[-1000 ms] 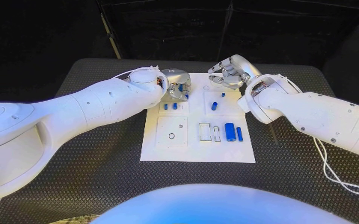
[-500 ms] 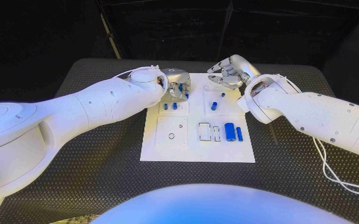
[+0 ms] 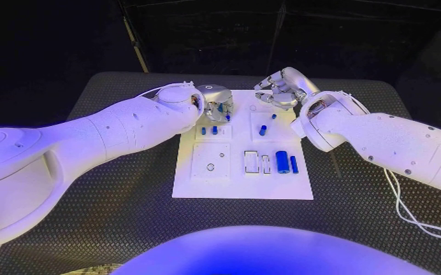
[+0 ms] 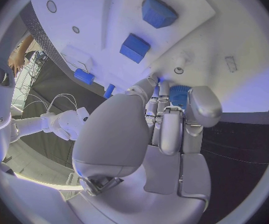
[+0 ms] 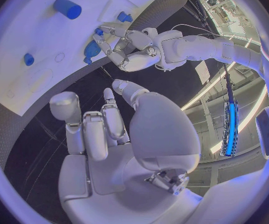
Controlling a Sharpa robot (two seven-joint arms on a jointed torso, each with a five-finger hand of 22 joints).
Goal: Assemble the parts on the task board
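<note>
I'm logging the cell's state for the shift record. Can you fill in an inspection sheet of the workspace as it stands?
Surface: black table, textured.
Job's things: white task board mid-table; blue parts on it, some lying, some standing.
Clutter: nothing seen.
Hands: left hand at the board's far edge, fingers around a blue part; right hand over the far edge, holding nothing.
Cables: white cable along the right arm.
Surroundings: dark backdrop.
</note>
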